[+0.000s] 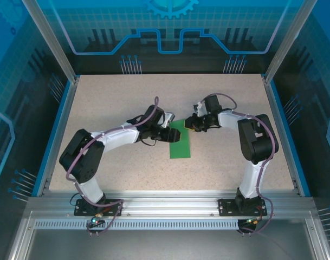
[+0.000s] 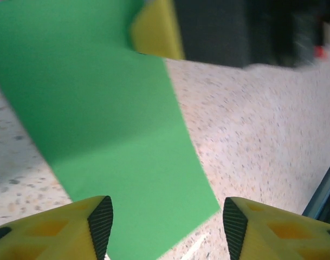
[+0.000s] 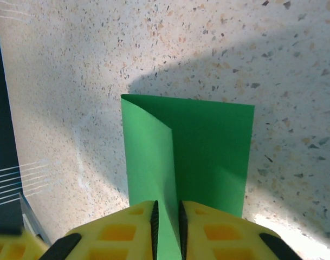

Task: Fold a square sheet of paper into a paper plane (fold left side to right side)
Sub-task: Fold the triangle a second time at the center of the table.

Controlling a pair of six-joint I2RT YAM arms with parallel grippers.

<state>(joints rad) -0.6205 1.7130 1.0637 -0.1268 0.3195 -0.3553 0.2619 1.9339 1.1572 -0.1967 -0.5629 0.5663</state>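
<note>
Table [image 1: 110,103] in the top view is pale and speckled. The square sheet of paper [image 1: 180,143] lies near its middle, folded to a narrow green strip that runs toward and away from the arm bases. The left gripper [image 1: 172,134] reaches in from the left to the strip's left edge, near its far end. The right gripper [image 1: 188,124] comes in from the right at the far end itself.

From the left wrist, the paper [image 2: 110,124] spreads from the upper left down between the left gripper's [image 2: 167,227] black pads [image 2: 102,225]. The pads stand wide apart with nothing pinched, so this pincer is released. The right arm's yellow finger [image 2: 156,30] sits at the paper's far corner.

From the right wrist, the paper [image 3: 208,151] lies on the speckled surface ahead. A raised layer slants from its far left corner toward the camera. The right gripper [image 3: 167,230] is closing on the near edge of that layer, with green showing in the thin slit between its yellow fingers [image 3: 121,233].
</note>
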